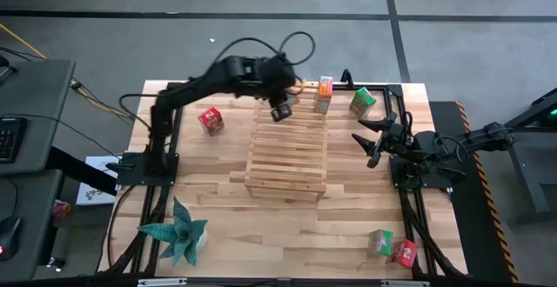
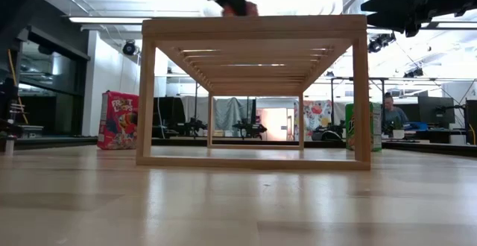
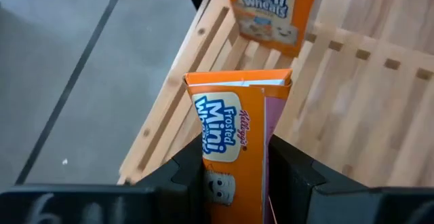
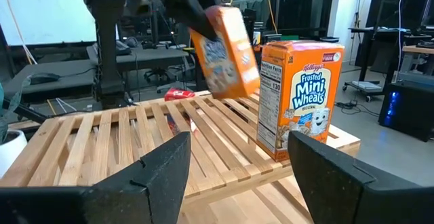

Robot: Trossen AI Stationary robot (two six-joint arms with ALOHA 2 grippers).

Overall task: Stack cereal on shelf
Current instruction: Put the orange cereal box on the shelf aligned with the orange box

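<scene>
My left gripper (image 1: 280,109) hangs over the far end of the slatted wooden shelf (image 1: 287,161), shut on an orange cereal box (image 3: 234,129). A second orange box (image 1: 324,93) stands upright on the shelf's far right corner. On the table, a red box (image 1: 211,119) stands left of the shelf and a green box (image 1: 362,102) at its far right. Another green box (image 1: 380,242) and a red one (image 1: 404,252) lie at the near right. My right gripper (image 1: 371,141) waits open to the right of the shelf, touching nothing. My left gripper pinches the orange box between its two fingers (image 3: 183,176), on opposite sides of the end nearest the wrist (image 3: 217,176). The fingers slant down from above. The box (image 4: 224,51) juts out beyond them, tilted and clear of the slats.
A teal spiky plant in a white pot (image 1: 178,233) stands at the table's near left. The shelf's slats (image 4: 122,139) lie bare between the held box and the near end. Black frame rails run along both table sides.
</scene>
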